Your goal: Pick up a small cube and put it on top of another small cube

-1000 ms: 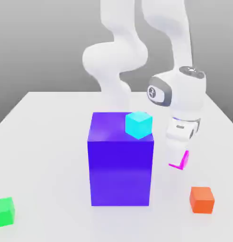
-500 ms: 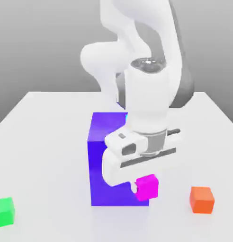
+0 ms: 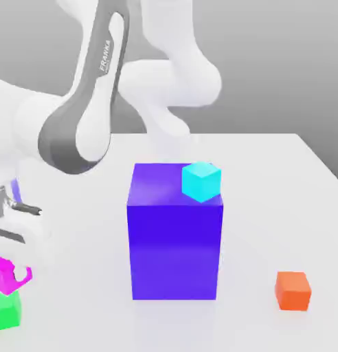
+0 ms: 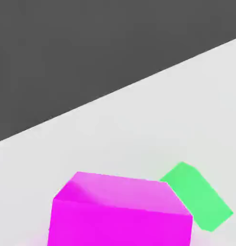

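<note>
My gripper point(image 3: 15, 276) gripped the magenta cube point(image 3: 3, 275), the green cube point(image 3: 5, 311) lying below and slightly offset.

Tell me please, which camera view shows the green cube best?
The hand view: there the green cube lies partly behind the magenta cube, with much of it visible. The exterior view shows it cut by the picture's edge, just below the magenta cube.
</note>
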### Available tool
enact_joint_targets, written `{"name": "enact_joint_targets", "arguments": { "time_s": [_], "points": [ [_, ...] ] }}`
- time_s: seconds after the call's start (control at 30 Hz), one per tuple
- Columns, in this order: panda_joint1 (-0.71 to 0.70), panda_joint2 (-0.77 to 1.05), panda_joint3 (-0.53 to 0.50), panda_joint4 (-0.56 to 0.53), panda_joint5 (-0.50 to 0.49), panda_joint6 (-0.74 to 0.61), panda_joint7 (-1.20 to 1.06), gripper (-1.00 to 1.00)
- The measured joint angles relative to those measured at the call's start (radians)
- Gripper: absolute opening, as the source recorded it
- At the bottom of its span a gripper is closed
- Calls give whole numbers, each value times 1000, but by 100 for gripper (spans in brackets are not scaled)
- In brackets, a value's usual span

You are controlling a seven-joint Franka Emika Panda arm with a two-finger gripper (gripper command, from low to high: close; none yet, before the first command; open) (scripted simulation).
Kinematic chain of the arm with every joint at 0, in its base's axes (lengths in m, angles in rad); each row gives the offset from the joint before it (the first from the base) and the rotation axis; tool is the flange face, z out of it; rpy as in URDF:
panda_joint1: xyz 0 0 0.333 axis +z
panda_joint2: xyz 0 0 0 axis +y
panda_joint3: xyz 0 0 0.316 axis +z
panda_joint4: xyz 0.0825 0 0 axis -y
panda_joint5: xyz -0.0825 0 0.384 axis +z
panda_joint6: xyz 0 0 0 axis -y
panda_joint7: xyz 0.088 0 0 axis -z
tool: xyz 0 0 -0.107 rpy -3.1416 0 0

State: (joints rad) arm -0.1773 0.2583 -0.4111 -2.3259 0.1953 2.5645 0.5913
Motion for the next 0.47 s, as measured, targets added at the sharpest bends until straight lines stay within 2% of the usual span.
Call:
{"name": "enact_joint_targets", "arguments": {
  "time_s": [0.1, 0.13, 0.33, 0.47],
  "points": [
    [-44, 98, 40, 6, 74, 76, -47, -100],
    [-57, 125, 56, 9, 94, 98, -60, 100],
    [-63, 139, 63, 10, 103, 110, -67, 100],
    [-33, 39, 19, 1, 22, 27, -9, 100]
  ]
}}
